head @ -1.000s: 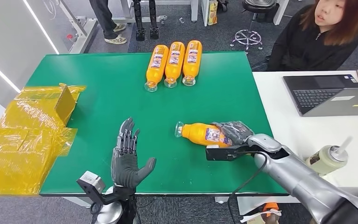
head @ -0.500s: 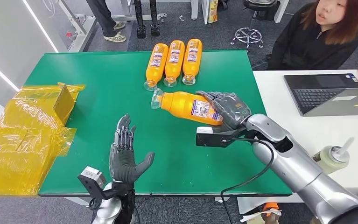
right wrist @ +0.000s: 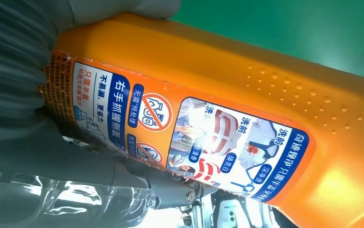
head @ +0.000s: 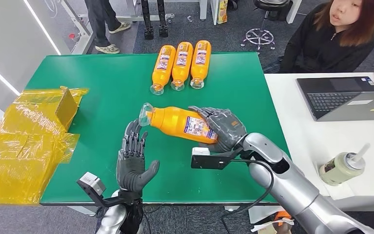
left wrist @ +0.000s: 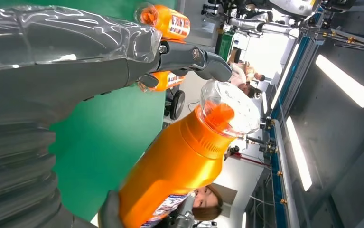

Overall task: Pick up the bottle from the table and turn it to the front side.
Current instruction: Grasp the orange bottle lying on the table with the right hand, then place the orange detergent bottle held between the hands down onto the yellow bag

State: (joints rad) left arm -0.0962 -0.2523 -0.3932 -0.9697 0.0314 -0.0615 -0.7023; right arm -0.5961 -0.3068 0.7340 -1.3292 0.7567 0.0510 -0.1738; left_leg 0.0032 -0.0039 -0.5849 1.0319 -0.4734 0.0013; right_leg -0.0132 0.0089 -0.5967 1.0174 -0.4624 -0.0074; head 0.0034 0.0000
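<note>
Green bench, orange bottle with a clear cap lifted above it, lying sideways, right robot hand gripping its bottom end, left robot hand empty below, fingers spread

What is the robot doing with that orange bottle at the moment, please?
The right robot hand holds an orange bottle by its base end, lifted off the green table and lying roughly level, its clear cap pointing toward the left robot hand. That hand is open, fingers apart, just below the cap and holding nothing. Three more orange bottles lie side by side at the table's far edge. A person sits by a laptop to the right.
</note>
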